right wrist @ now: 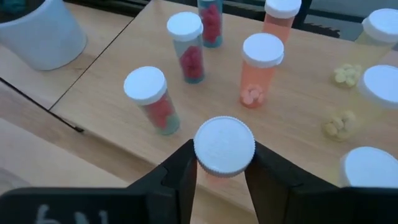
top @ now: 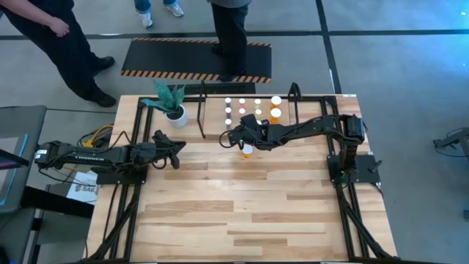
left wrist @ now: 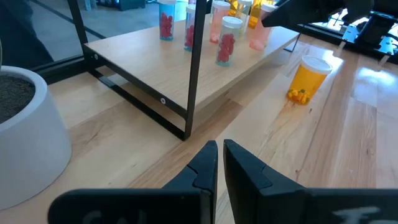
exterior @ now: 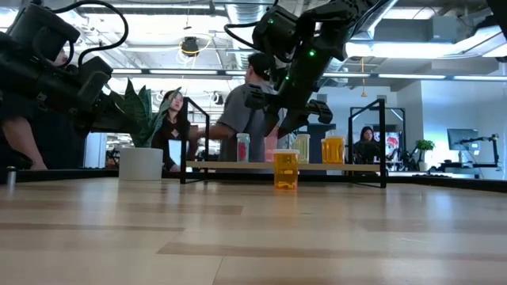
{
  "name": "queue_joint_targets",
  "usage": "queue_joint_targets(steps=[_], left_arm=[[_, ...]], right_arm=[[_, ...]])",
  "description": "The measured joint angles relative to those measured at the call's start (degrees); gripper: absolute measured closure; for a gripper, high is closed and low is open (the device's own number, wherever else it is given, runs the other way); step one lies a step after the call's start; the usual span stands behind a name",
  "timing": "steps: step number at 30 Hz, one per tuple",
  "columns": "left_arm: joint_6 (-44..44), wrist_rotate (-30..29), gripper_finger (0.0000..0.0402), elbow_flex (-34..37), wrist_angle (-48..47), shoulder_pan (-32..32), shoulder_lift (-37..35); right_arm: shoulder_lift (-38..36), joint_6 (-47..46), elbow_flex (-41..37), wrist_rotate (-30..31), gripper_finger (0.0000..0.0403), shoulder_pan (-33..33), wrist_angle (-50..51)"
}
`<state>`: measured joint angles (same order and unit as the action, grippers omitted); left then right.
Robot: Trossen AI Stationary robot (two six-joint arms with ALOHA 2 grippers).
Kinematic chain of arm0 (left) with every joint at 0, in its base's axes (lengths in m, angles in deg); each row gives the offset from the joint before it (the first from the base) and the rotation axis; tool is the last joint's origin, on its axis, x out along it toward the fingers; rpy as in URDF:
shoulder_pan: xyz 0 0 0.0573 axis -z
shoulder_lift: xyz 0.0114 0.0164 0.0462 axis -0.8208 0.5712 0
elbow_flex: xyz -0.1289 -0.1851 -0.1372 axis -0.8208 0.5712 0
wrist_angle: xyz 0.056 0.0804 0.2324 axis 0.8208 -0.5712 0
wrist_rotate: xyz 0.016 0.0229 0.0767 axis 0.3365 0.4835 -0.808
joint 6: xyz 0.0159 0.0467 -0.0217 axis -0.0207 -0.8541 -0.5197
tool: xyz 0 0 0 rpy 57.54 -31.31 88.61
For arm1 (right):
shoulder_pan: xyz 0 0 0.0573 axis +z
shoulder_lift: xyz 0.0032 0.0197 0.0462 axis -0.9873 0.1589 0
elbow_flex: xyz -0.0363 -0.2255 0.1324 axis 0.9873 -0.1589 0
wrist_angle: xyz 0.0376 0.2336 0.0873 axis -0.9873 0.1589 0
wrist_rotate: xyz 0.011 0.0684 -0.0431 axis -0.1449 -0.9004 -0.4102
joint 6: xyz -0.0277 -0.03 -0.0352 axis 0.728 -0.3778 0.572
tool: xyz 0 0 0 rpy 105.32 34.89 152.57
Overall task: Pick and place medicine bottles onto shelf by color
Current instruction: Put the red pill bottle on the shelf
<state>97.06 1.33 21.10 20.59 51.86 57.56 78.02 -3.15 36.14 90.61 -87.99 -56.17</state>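
The shelf [top: 289,110] stands at the table's far middle, its board [right wrist: 112,74] carrying several white-capped medicine bottles upright in rows: red-filled [right wrist: 149,93], pinkish [right wrist: 261,62] and yellowish [right wrist: 379,81]. My right gripper [right wrist: 222,152] reaches in from the right over the shelf's front edge [top: 236,136], shut on a pinkish bottle's white cap. An orange bottle [top: 247,151] stands upright on the table just in front of the shelf [exterior: 285,169]. My left gripper [left wrist: 220,155] waits shut at the table's left [top: 178,147], touching nothing. My right gripper pinches the white cap [right wrist: 202,155] of the pinkish bottle between its two fingers, one on each side of the rim. The fingers slant down from the table's right. The bottle is upright; its foot rests on the board.
A white pot with a green plant [top: 176,114] stands at the shelf's left end. People stand beyond the far edge [top: 231,37], by a black mat with striped edges [top: 194,59]. The near half of the wooden table [top: 242,213] lies bare.
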Motion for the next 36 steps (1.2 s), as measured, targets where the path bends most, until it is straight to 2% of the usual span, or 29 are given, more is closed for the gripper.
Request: queue_joint_targets(steps=[17,36], left_arm=[[0.0,0.0,0.0388,0.0,0.0,0.0,0.0],[0.0,0.0,0.0388,0.0,0.0,0.01,-0.02]], right_arm=[[-0.02,0.29,0.0,-0.54,0.0235,0.28,-0.47],[-0.04,0.49,0.0,-0.47,0.025,0.31,-0.31]])
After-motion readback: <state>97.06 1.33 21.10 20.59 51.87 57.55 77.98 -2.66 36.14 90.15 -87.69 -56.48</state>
